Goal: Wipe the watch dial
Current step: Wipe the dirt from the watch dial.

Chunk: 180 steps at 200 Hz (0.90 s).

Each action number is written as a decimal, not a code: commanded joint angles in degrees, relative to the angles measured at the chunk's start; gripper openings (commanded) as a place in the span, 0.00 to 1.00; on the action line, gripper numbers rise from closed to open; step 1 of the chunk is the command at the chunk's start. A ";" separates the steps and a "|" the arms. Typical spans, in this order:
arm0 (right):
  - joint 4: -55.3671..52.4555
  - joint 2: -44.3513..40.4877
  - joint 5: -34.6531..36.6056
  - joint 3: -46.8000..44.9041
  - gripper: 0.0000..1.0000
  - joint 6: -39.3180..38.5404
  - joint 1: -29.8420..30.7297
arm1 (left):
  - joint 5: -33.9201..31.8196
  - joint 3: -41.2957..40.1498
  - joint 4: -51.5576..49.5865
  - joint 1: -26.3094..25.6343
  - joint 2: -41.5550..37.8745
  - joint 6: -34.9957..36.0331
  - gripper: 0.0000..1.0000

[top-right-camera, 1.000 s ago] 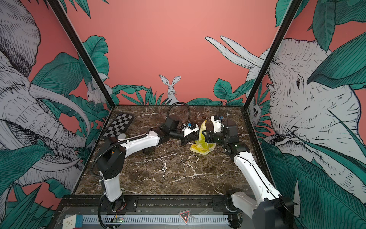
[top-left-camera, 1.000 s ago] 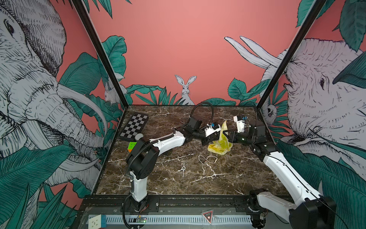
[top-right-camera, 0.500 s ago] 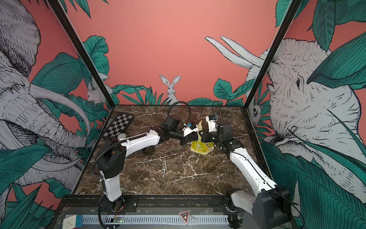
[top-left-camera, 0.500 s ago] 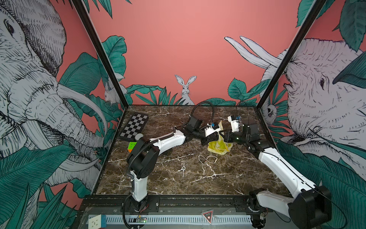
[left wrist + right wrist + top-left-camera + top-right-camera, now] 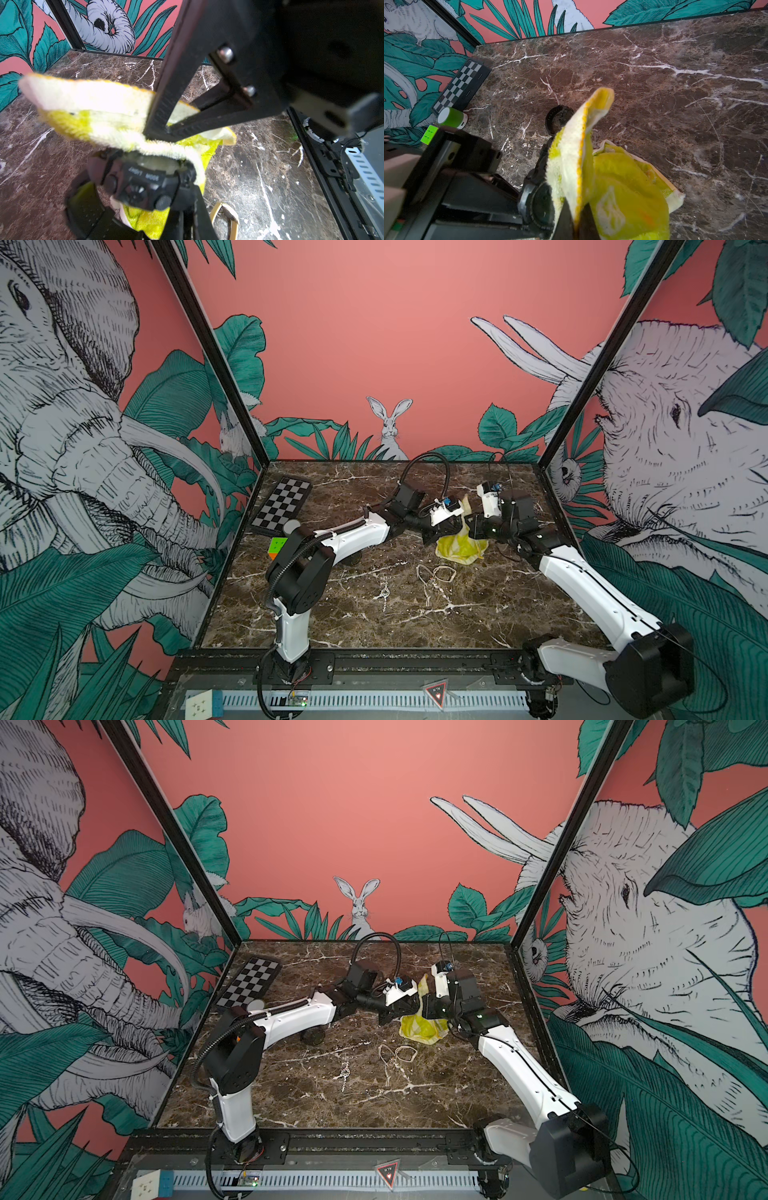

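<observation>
My left gripper [image 5: 187, 220] is shut on the black watch [image 5: 143, 187], held well above the marble table [image 5: 415, 626] toward the back middle. My right gripper [image 5: 577, 220] is shut on a yellow cloth [image 5: 623, 187], and a fold of it lies against the watch dial [image 5: 542, 205]. In both top views the two grippers meet tip to tip, the left gripper [image 5: 432, 536] beside the right gripper [image 5: 473, 527], with the cloth [image 5: 459, 547] hanging to the table below them. The watch is hard to make out there.
Two rubber bands [image 5: 436, 572] and a small metal chain [image 5: 385, 593] lie in front of the cloth. At the back left stand a checkerboard [image 5: 282, 506], a green cylinder [image 5: 450, 118] and a colour cube [image 5: 277, 547]. A black round object [image 5: 558, 119] sits under the left arm.
My right gripper has moved left with the cloth, closing the gap to the left gripper. The raised cloth corner has dropped lower. The left arm has stayed nearly still.
</observation>
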 commanded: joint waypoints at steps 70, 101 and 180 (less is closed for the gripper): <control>-1.58 -8.78 -14.71 -0.73 0.00 2.72 -5.82 | 1.98 -1.55 7.61 -0.84 -6.41 0.49 0.00; 4.34 -8.95 -20.70 -1.88 0.00 6.21 -5.99 | 2.16 -1.41 7.92 -0.82 -6.27 0.07 0.00; 8.22 -8.47 -24.17 -0.74 0.00 8.72 -5.95 | 2.77 -0.43 7.85 -0.88 -4.79 -0.21 0.00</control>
